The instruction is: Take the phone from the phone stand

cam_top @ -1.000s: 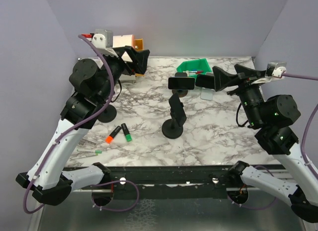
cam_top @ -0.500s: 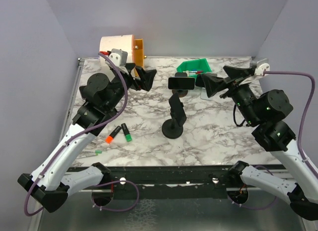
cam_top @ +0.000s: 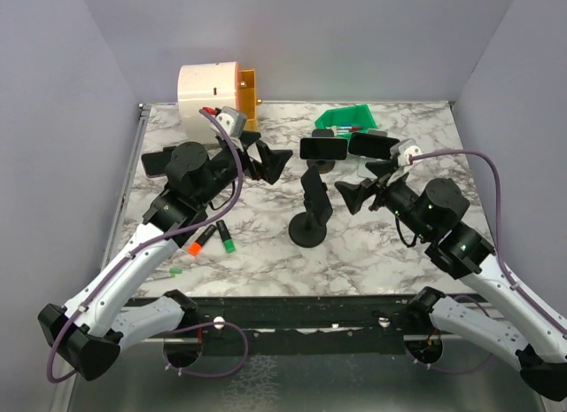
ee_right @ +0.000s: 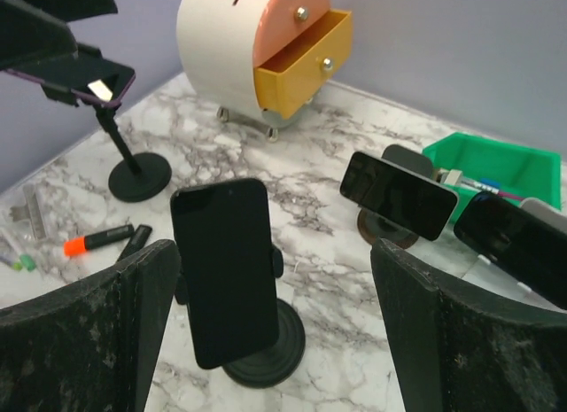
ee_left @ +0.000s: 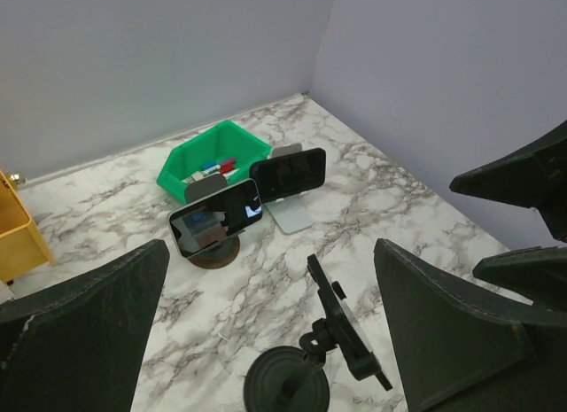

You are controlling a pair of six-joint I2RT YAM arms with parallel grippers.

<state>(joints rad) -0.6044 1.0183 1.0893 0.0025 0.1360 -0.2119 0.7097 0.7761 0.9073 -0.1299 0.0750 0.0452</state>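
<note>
A black phone (cam_top: 314, 192) stands upright, clamped in a black phone stand (cam_top: 308, 229) with a round base at the middle of the table. My left gripper (cam_top: 276, 164) hovers open to its back left. My right gripper (cam_top: 348, 195) is open just to the right of it, apart from it. In the right wrist view the phone (ee_right: 226, 270) faces me on its stand (ee_right: 266, 345), lined up between the wide fingers of the right gripper (ee_right: 275, 279). From the left gripper (ee_left: 270, 252) I see the phone (ee_left: 345, 328) edge-on from behind.
Behind the stand, a phone (cam_top: 322, 148) rests on a brown round base and another (cam_top: 373, 144) on a silver holder, near a green bin (cam_top: 347, 120). A white drawer unit (cam_top: 210, 93) stands at the back left. A purple phone (cam_top: 156, 162) sits on a left stand; markers (cam_top: 202, 238) lie nearby.
Both arms have come down from the back corners toward the middle stand. The right gripper now hovers high beside the phone, and the left gripper has swung in toward the centre.
</note>
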